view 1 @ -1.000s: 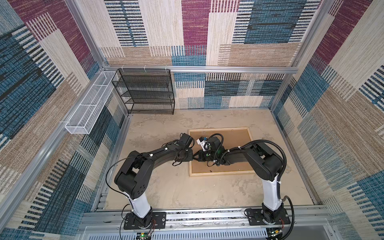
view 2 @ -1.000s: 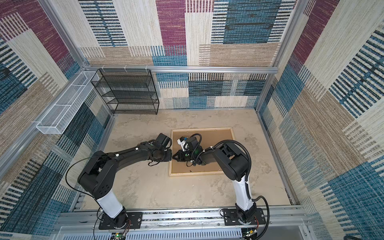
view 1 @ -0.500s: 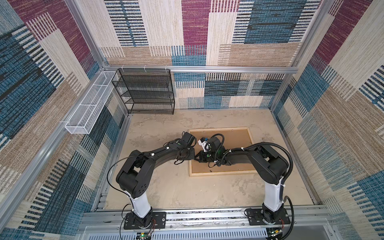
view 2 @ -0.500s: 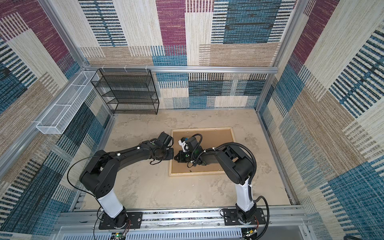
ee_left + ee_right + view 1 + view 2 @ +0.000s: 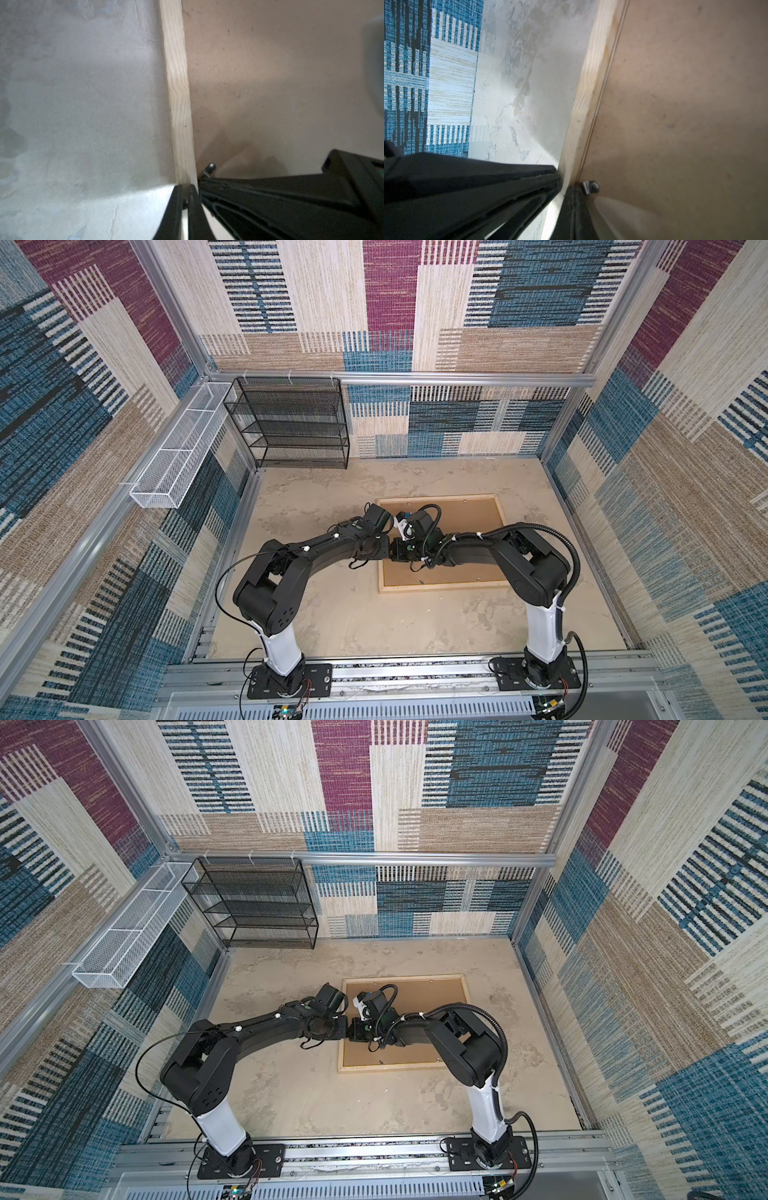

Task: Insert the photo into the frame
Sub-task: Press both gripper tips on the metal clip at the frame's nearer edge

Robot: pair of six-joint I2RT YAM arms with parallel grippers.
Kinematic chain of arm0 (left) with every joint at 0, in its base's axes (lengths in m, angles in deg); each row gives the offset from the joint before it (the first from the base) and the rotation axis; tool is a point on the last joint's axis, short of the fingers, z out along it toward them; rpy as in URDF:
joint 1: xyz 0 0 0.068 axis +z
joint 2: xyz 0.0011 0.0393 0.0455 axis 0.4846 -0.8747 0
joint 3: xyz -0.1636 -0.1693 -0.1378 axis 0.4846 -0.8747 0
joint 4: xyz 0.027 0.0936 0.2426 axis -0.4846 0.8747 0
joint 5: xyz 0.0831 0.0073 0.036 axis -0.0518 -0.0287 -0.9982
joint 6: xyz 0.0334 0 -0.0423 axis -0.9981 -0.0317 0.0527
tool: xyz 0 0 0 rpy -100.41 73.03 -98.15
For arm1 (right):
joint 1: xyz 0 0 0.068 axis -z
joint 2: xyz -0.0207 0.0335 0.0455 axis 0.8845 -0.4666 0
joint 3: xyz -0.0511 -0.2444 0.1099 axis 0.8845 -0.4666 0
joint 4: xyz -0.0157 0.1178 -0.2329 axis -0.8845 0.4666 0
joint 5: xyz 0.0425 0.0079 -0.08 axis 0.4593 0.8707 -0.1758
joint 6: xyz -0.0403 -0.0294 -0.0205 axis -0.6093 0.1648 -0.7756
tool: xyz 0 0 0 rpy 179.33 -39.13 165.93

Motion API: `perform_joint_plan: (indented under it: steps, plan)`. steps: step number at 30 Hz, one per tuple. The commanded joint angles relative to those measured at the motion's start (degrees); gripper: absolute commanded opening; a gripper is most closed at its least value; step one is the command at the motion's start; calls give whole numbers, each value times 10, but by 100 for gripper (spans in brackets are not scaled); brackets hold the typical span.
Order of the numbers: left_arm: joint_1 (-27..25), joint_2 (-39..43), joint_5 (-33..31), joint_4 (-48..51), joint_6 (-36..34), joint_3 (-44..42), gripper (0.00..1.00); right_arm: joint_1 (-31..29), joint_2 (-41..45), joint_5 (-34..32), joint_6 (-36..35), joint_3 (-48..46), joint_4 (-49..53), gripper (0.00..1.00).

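Note:
The frame [image 5: 442, 587] [image 5: 390, 1068] lies flat on the table, back side up, with a brown backing sheet [image 5: 469, 522] filling it. The photo is hidden. Both grippers meet at the middle of the frame's left bar [image 5: 178, 93] [image 5: 588, 83]. My left gripper [image 5: 383, 549] [image 5: 185, 187] reaches in from the table side, its jaws shut with the tips on the bar. My right gripper [image 5: 392, 551] [image 5: 576, 191] comes in over the backing sheet, shut, with its tip beside a small metal tab [image 5: 209, 168] [image 5: 589, 187] at the bar's inner edge.
A black wire shelf [image 5: 291, 423] stands at the back left against the wall. A white wire basket [image 5: 178, 448] hangs on the left wall. Bare table [image 5: 332, 614] surrounds the frame on all sides.
My left gripper's jaws have closed further at the frame's left bar. Both arms have stayed in nearly the same place.

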Motion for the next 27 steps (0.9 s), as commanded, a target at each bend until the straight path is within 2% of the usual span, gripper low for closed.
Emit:
perform_joint_plan:
  steps: [1, 14, 27]
  plan:
    - [-2, -10, 10, 19, 4, -7, 11, -3, -18, -69, 21, 5, 25, 0]
    - [-3, -16, 7, 13, 6, -9, 10, -27, 29, -91, -4, -17, 44, 0]
    - [-4, -16, 20, 1, 11, -17, 10, -30, 9, -131, 9, 13, 60, 0]
